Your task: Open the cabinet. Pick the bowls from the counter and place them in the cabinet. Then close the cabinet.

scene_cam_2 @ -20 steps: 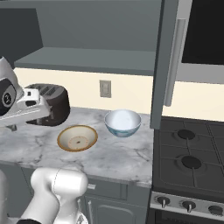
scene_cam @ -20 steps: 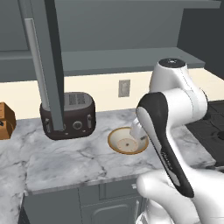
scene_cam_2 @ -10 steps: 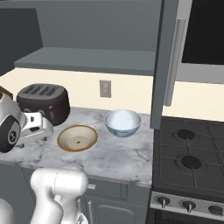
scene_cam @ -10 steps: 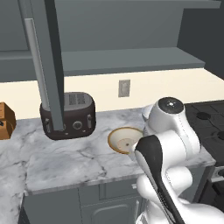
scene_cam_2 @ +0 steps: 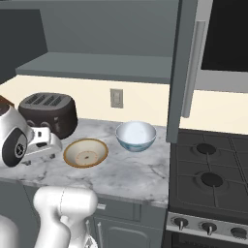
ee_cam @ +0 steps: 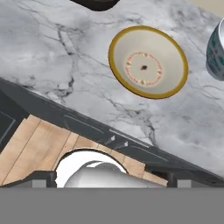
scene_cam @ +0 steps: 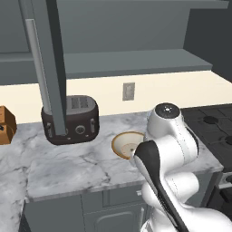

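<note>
Both doors of the cabinet (scene_cam_2: 186, 72) stand open, its grey shelf (scene_cam: 127, 61) bare. On the counter (scene_cam_2: 135, 169) the cream bowl with a tan rim (scene_cam_2: 86, 153) lies beside the deeper white, blue-patterned bowl (scene_cam_2: 136, 136). My gripper (scene_cam_2: 48, 147) hangs low over the counter's front edge, left of the cream bowl and apart from it. In the hand view the cream bowl (ee_cam: 148, 62) lies ahead and the patterned bowl's side (ee_cam: 215, 48) shows at the right edge. The fingertips (ee_cam: 43, 179) stand wide apart, open, with nothing between them. My arm partly covers the cream bowl (scene_cam: 128, 144) in the left base view.
A dark toaster (scene_cam_2: 48, 114) stands at the back left of the counter, a brown object (scene_cam: 4, 127) farther left. A black stove (scene_cam_2: 208, 164) adjoins the counter on the right. The left door's handle (scene_cam: 38, 77) hangs in front of the toaster. An outlet (scene_cam_2: 116, 98) sits on the backsplash.
The arm has folded downward and the hand has dropped from toaster height to just above the counter's front edge, left of the cream bowl. Bowls and doors have not moved.
</note>
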